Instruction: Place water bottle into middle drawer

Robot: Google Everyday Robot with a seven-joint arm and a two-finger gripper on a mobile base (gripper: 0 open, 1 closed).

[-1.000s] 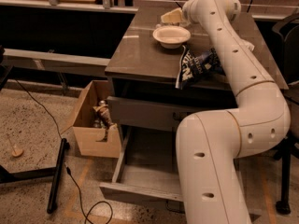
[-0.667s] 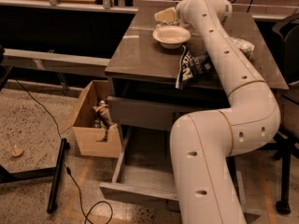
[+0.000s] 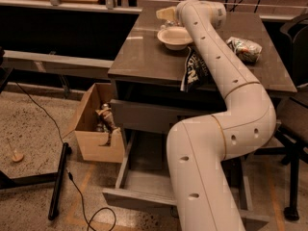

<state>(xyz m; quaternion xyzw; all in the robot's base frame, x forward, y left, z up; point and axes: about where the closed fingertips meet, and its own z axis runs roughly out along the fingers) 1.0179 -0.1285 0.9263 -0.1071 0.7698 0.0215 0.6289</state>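
My gripper [image 3: 166, 14] is at the far end of the grey tabletop [image 3: 139, 57], just behind the white bowl [image 3: 175, 36]. The pale arm reaches up from the bottom of the view and across the table to it. The water bottle shows in part, just behind the bowl by the gripper. The middle drawer [image 3: 139, 196] is pulled far out below the table, a long flat grey tray with a shallow front panel, partly covered by my arm.
A dark blue snack bag [image 3: 194, 71] lies by the arm. A greenish-white foil packet [image 3: 245, 48] lies at the right of the table. A grey drawer with a taller front [image 3: 144, 115] sits above the open one. A cardboard box [image 3: 94, 129] and cables are on the floor at left.
The arm has swung left over the table, so the gripper now sits behind the bowl's left side. The foil packet on the right has come into view.
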